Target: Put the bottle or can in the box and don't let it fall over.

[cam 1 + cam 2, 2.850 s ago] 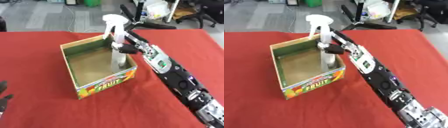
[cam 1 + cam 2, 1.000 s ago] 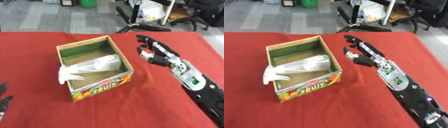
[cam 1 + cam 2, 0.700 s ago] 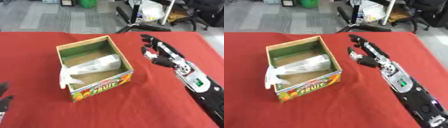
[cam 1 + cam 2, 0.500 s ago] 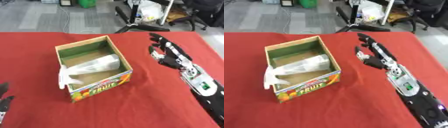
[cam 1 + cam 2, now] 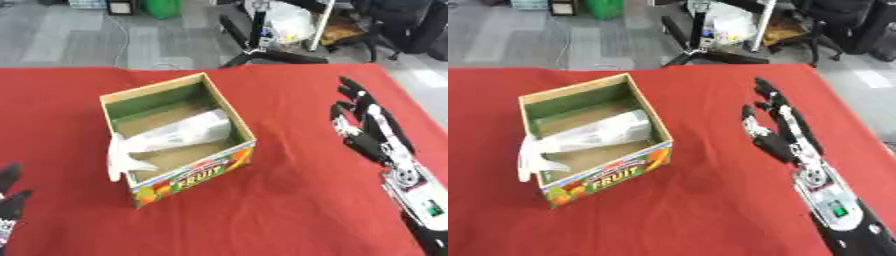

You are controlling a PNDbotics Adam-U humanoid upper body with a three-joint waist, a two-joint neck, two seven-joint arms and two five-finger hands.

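Observation:
A white spray bottle (image 5: 166,137) lies on its side inside the cardboard fruit box (image 5: 203,173), its body across the box floor and its trigger head (image 5: 119,160) hanging over the box's front left rim. My right hand (image 5: 367,125) is open with straight fingers, out on the red cloth well to the right of the box and touching nothing. My left hand (image 5: 10,195) shows only as dark fingers at the lower left corner, far from the box.
A red cloth (image 5: 289,210) covers the table. Beyond its far edge are grey floor, black stands (image 5: 262,50) and office chairs (image 5: 394,25). Open cloth lies between the box and my right hand and in front of the box.
The bottle, held upright in the box 2.9 s ago, now lies tipped over. My right hand has let go and drawn away to the right and back toward me.

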